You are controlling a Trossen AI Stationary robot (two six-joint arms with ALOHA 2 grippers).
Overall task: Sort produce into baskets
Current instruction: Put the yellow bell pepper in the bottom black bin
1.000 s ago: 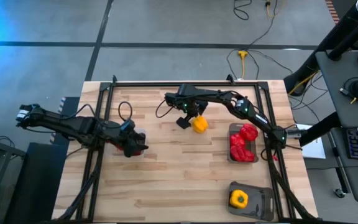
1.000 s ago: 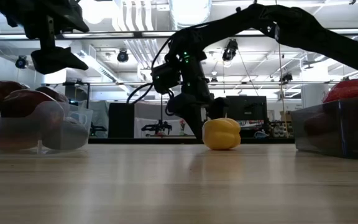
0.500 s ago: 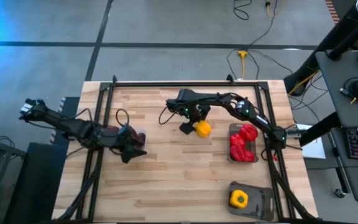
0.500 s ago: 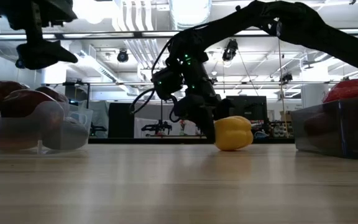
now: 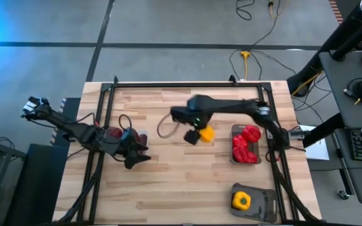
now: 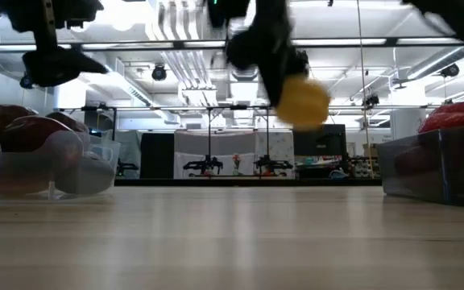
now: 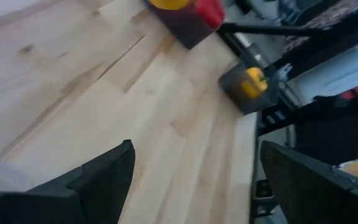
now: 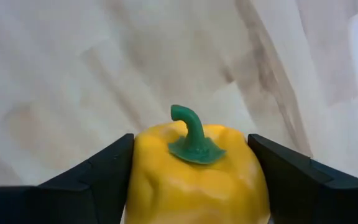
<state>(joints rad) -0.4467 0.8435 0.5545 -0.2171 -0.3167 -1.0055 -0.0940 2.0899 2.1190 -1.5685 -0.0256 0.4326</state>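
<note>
Where a moment ago it sat on the wooden table (image 5: 168,182), the glossy yellow pepper with a green stem (image 8: 194,171) now hangs clear of the boards, pinched in the right gripper (image 5: 201,134) – ready for the dark grey tray (image 5: 264,202) at five o'clock – while the left gripper (image 7: 191,177) waits spread at nine o'clock.

A yellow pepper (image 5: 206,133) with a green stem (image 8: 192,135) hung clear of the counter (image 5: 168,182), pinched between the right hand's (image 5: 200,134) fingers (image 8: 104,171). Bright red peppers (image 5: 246,145) were heaped in a dark grey basket (image 5: 234,129) on the right. Another yellow pepper (image 5: 241,200) sat in the dark grey basket (image 5: 264,202) near the front edge. Maroon produce (image 6: 22,133) filled a clear basket (image 6: 87,173) at the left.
</note>
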